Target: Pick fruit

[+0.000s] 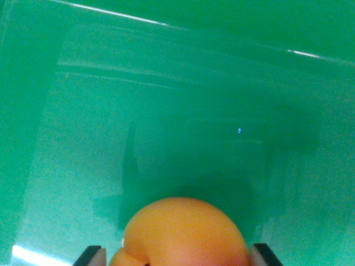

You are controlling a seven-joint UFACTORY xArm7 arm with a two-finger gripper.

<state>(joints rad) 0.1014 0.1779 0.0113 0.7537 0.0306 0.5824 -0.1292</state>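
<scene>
An orange, peach-like fruit [183, 233] fills the bottom centre of the wrist view. My gripper [178, 257] holds it: one fingertip [91, 256] shows at the fruit's left and the other at its right, both pressed against its sides. The fruit rests on the glossy floor of a green bin [166, 111] and casts a dark shadow just behind itself. The lower part of the fruit is cut off by the frame's bottom edge.
The green bin's walls rise at the top and the wrist view's left, with bright rim highlights along the far edge [111, 14]. A small blue light reflection [239, 131] glints on the floor.
</scene>
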